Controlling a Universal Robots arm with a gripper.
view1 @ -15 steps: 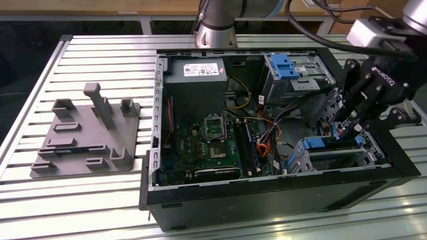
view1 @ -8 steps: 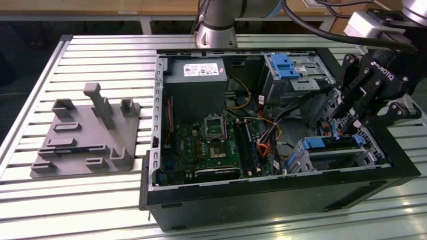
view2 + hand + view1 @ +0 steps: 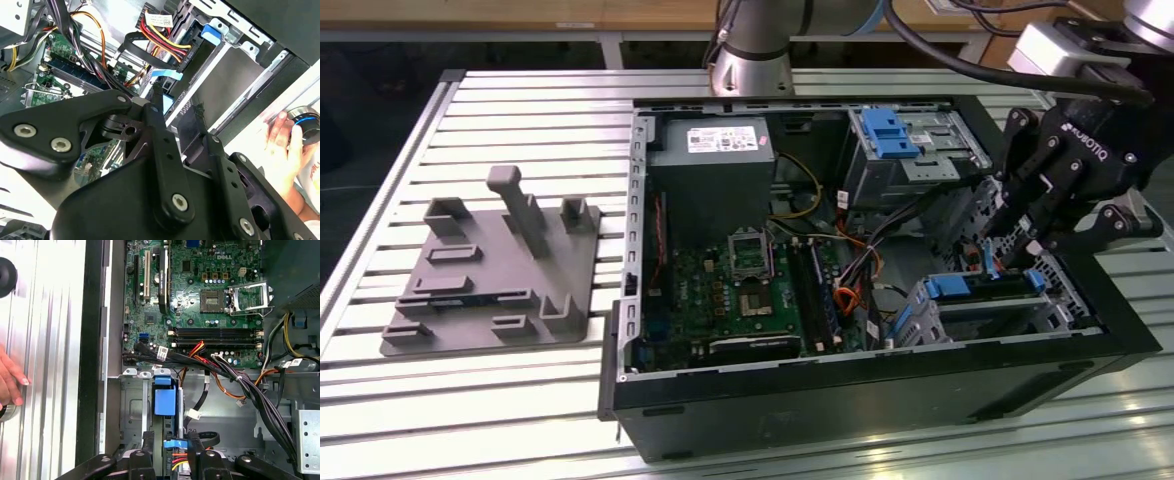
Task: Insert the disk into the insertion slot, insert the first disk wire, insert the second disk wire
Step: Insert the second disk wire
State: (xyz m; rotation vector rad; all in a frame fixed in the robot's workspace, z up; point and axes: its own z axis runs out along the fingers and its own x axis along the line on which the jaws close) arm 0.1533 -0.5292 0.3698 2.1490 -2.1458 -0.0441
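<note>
- While the black robot gripper (image 3: 1014, 262) is hanging over the open black computer case (image 3: 854, 400), the boxy grey perforated sheet-metal insertion slot (image 3: 921, 322) is sitting at the case's four o'clock corner in the exterior view.
- The flat silver disk in its bright blue plastic carrier (image 3: 947, 288) is lying seated inside that slot.
- The claw is reaching down just above the disk's end, beside a small blue plug with red and yellow wires (image 3: 175, 444); whether it is pinching that plug I cannot tell.
- A person's hand (image 3: 10, 380) is holding a round black-and-silver knob over the slatted aluminium table (image 3: 520, 100) outside the case wall.
- Farther back, a taller grey cage with a blue latch (image 3: 894, 135) is standing at one o'clock, and a grey plastic fixture plate (image 3: 487, 280) is lying at nine o'clock.
</note>
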